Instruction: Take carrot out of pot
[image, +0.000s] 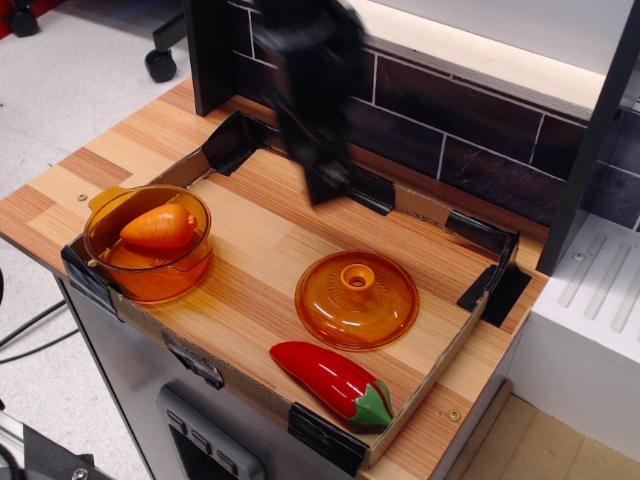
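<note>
Gripper (325, 185): top centre of the frame, hanging above the back part of the board; motion-blurred, so whether its jaws are apart or closed cannot be told; nothing seen in it.
Carrot (159, 226): left of the frame, lying inside the pot with its tip pointing left; well apart from the gripper, down and to the left of it.
Pot (186, 271): amber, in the left corner of the board, just inside the cardboard edge (140, 317).
Lid (356, 299): domed orange, knob up, centre of the frame, below the gripper and apart from it.
Pepper (333, 383): red with a green stem, lower centre, just in front of the lid, stem pointing right.
Board (260, 250): striped wood, bordered by cardboard with black tape at the corners.
</note>
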